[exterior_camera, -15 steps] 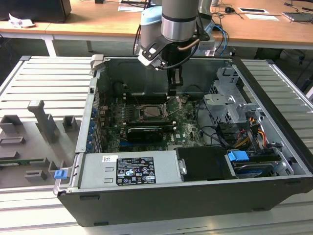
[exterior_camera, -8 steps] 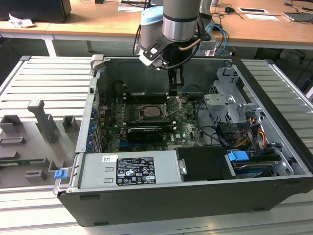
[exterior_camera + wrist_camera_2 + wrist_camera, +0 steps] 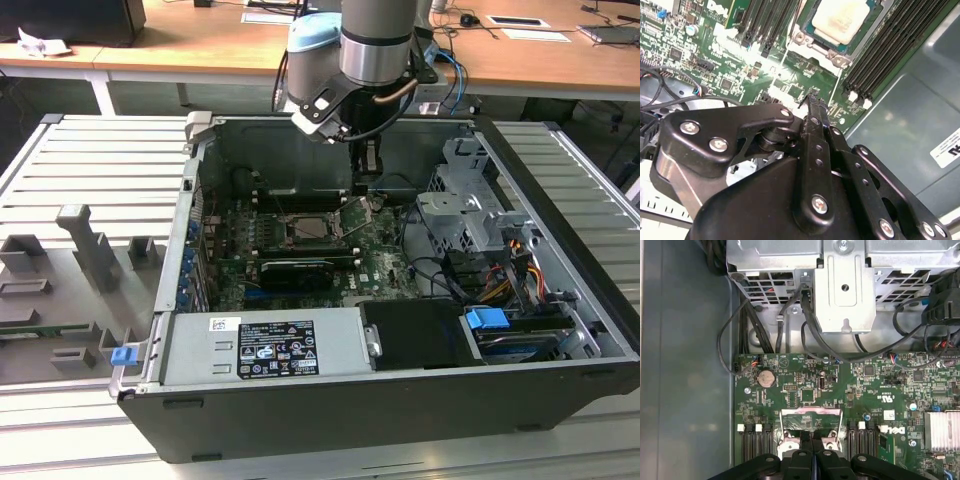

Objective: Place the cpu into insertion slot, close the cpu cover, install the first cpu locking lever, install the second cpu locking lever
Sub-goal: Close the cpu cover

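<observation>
Tool (image 3: 812,436), pressed together, hangs at the free edge of the cover (image 3: 812,413), which stands tilted open beside the socket (image 3: 836,59); the chip (image 3: 842,20) already sits inside, past the cover

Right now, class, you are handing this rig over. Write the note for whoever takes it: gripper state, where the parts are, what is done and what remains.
Gripper: shut, holding nothing, low over the motherboard.
cpu: seated in the insertion slot, pale face up.
cpu cover: raised on its hinge, not down over the chip. The gripper hangs close to it; I cannot tell if they touch.
Done: cpu placement.
Left: closing the cover, then the two locking-lever steps.
</observation>
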Tool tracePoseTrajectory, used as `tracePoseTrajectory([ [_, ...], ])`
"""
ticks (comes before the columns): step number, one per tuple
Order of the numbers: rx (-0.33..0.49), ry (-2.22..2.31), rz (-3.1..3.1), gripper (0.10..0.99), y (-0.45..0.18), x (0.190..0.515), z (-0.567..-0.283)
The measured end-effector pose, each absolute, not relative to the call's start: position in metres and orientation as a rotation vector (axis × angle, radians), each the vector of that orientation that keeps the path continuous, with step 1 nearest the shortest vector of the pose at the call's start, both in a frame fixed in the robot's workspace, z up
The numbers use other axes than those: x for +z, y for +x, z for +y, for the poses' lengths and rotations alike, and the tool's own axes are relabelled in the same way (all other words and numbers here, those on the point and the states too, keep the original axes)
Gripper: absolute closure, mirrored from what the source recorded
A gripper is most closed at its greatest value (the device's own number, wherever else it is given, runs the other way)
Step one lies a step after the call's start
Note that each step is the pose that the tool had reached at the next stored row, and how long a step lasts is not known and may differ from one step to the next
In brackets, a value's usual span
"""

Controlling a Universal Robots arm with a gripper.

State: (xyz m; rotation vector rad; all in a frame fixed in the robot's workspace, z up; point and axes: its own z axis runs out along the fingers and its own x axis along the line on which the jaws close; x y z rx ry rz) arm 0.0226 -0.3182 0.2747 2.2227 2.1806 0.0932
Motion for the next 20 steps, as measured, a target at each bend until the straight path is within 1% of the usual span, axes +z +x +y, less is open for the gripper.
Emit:
tracePoseTrajectory([
  [20, 0.093, 2.223, 2.181, 0.98, 0.045, 0.275, -0.318],
])
